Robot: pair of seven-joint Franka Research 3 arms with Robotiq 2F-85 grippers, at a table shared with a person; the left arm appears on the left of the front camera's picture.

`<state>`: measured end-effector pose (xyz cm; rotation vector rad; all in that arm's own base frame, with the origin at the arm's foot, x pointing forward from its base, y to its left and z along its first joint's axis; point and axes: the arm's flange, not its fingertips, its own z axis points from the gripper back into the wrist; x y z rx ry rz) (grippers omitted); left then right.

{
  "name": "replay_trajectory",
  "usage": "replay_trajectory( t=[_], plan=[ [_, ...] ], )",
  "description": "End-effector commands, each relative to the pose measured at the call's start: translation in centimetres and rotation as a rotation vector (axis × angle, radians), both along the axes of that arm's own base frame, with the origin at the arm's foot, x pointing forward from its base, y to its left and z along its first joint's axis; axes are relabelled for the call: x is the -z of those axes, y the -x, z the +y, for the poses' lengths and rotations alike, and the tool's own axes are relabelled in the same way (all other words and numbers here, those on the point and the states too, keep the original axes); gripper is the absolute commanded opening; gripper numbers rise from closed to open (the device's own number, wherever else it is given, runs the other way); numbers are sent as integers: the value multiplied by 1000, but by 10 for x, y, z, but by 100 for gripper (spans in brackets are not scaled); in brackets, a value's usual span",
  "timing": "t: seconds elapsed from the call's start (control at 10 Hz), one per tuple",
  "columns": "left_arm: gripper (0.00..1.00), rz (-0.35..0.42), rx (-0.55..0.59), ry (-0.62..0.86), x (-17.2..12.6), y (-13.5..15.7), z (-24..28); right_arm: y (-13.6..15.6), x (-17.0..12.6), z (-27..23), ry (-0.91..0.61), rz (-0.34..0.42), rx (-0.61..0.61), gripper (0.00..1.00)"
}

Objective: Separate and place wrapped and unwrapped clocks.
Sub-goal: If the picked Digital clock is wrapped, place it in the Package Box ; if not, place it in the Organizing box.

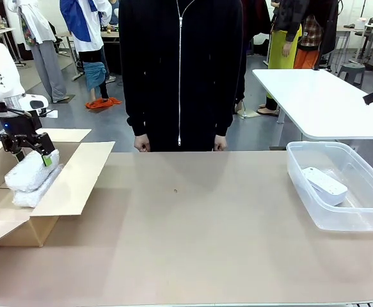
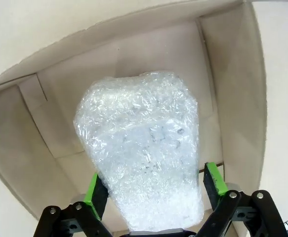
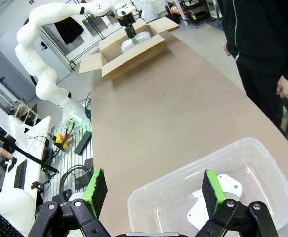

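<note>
Bubble wrap covers your two wrapped clocks, stacked in the cardboard box at 9 o'clock. Your left gripper is let go, pads just beside the top bundle. The bare white clock lies in the clear tub at 3 o'clock, under your wide-open right gripper.

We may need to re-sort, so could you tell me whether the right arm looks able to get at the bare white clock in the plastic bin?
Probably yes: the right claw hangs open above the open-topped bin, and nothing covers the clock inside.
</note>
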<state>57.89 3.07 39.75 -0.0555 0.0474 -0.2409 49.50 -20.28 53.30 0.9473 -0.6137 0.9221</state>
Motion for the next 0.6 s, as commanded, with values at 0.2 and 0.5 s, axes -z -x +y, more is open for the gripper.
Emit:
replay_trajectory(
  t=[0.2, 0.5],
  plan=[
    [100, 12, -9, 15, -13, -1, -5, -1, 0, 1, -7, 3, -5, 100],
    [100, 1, -9, -28, -36, 10, -7, -1, 0, 1, -7, 3, -5, 100]
  ],
)
